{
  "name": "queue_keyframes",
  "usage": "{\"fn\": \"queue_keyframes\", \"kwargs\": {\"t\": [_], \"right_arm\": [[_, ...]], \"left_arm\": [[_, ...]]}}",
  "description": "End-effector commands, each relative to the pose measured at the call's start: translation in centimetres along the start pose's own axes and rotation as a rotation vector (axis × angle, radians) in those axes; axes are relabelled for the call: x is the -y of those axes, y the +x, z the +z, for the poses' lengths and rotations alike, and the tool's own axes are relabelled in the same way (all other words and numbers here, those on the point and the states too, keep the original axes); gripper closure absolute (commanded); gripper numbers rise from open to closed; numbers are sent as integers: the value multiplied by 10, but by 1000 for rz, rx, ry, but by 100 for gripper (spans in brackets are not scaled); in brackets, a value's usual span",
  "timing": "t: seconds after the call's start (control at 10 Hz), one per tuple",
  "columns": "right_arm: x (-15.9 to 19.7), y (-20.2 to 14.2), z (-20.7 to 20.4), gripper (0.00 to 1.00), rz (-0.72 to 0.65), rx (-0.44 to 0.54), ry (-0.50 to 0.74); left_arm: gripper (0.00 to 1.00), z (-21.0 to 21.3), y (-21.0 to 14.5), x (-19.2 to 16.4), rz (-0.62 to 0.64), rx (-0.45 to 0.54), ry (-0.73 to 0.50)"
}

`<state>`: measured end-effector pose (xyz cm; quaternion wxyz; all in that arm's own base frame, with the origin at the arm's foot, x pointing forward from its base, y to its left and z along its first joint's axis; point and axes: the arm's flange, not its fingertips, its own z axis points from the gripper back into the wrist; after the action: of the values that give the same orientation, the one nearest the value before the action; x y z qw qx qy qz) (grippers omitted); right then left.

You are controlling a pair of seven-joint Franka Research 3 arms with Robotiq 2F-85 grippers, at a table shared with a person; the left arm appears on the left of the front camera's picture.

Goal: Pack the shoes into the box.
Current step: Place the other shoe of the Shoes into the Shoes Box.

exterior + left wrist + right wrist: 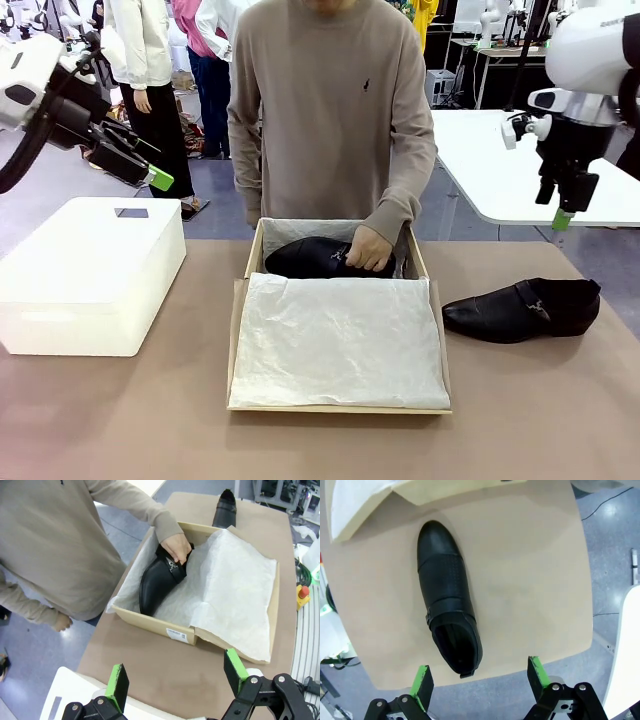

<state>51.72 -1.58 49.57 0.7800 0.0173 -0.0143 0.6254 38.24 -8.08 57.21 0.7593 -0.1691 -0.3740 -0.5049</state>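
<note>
Two shoes in all. One shoe [310, 258] lies inside the box [253, 250], at its far end. Its long axis runs across the box, toe pointing toward the left jaws' side and heel toward the right. A person's hand [368, 248] grips it at the buckled strap, near the heel end. In the left wrist view this shoe is ahead of the left jaws and beyond them, toe aimed back at the box wall nearest those jaws.

The other shoe [445, 590] stands upright on its sole on the table [120, 420], just beside the box on the right jaws' side and not touching it. In the right wrist view it lies straight ahead of the right jaws, heel opening nearest them. Its long axis leads away from them, the toe pointing at the box corner.

One box, open, lined with white tissue paper [340, 340] that spreads over the flap on the robot's side.

The left jaws stand wide apart, green pads [117, 685] holding nothing, raised above one white plastic box [90, 270]. The right jaws also stand wide and hold nothing, hanging high over the shoe on the table.
</note>
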Motion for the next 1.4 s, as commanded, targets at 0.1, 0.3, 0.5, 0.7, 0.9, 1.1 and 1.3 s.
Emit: {"fn": "queue_keyframes", "kwargs": {"t": [0.1, 0.3, 0.5, 0.7, 0.9, 1.1, 1.3], "right_arm": [[-14, -29, -16, 0, 53, 27, -34], [-18, -41, -23, 0, 64, 40, -36], [-20, -45, -28, 0, 55, 44, -24], [-15, -41, -26, 0, 32, 14, -4], [-15, -41, -26, 0, 32, 14, -4], [-15, -41, -26, 0, 32, 14, -4], [-15, -41, -28, 0, 31, 13, 0]], "left_arm": [[0, 0, 0, 0, -3, 16, -11], [0, 0, 0, 0, -3, 16, -11], [0, 0, 0, 0, -3, 16, -11], [0, 0, 0, 0, -3, 16, -11], [0, 0, 0, 0, -3, 16, -11], [0, 0, 0, 0, -3, 16, -11], [0, 0, 0, 0, -3, 16, -11]]}}
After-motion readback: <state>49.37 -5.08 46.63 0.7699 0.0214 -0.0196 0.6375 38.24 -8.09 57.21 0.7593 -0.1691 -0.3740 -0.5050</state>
